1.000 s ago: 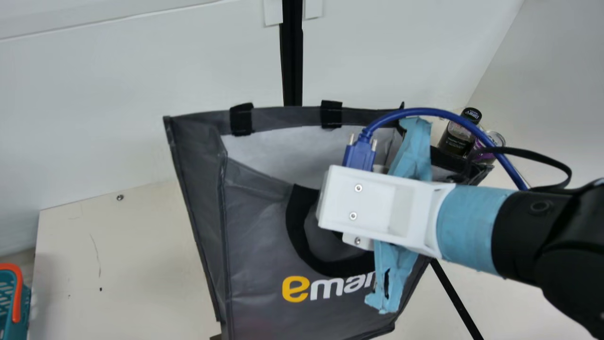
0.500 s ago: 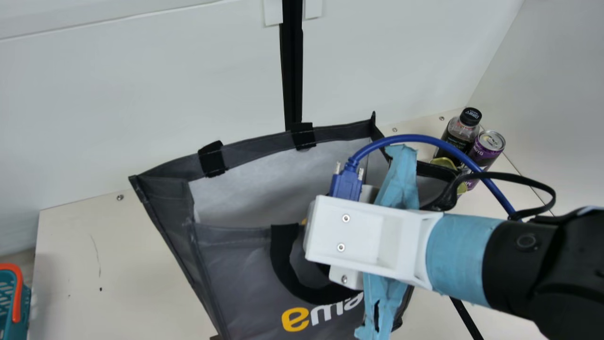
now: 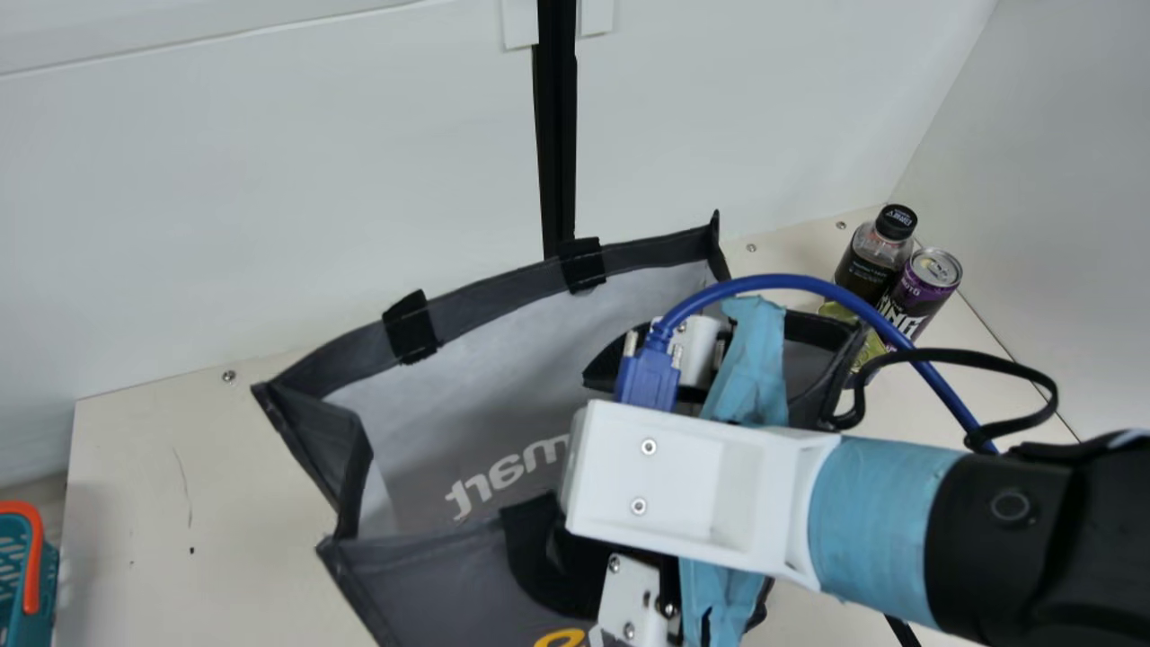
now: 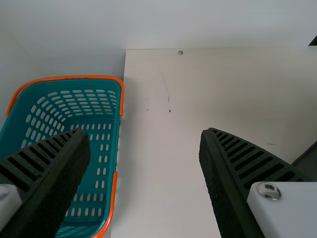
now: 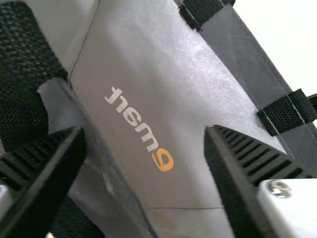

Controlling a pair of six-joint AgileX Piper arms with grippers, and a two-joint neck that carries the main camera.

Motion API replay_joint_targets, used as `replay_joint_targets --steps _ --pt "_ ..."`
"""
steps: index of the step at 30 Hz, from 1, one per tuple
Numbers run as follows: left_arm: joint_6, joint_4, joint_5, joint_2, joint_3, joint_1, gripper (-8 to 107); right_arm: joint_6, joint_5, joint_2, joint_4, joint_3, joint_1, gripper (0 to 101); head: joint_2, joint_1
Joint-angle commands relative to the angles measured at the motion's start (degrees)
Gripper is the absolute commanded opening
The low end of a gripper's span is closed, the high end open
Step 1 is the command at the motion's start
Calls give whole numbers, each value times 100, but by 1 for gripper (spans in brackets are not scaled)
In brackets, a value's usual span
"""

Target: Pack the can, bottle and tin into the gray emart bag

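Three task things count as one bottle, one can and, partly hidden, one yellow-green thing that may be the tin; I cannot tell for sure. The bottle and can stand upright side by side near the back right corner of the bench, with the yellow-green thing beside them on the side toward the bag.

There are two containers. One is the gray emart bag, at the middle of the bench, its mouth open, two black tabs on its back rim. Inside show pale lining and one emart print; what lies at its bottom, I cannot tell. The other is one teal basket with orange handles, at the bench's left edge; its slotted walls and floor show.

Of two hands, the right hand is over the bag's mouth, released, its two fingers apart. The left hand is released too, its two fingers wide apart, over the bench's left side and the basket.

Three screw heads sit along the bench's back edge.
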Motion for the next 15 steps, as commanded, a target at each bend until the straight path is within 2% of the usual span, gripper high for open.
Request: replay_joint_targets --steps 1,15 --pt "0 0 0 0 0 0 90 21 -4 -11 -38 -23 32 91 -5 -130" --pt "0 0 0 0 0 0 90 94 -4 -149 40 -302 -98 91 -5 -130"
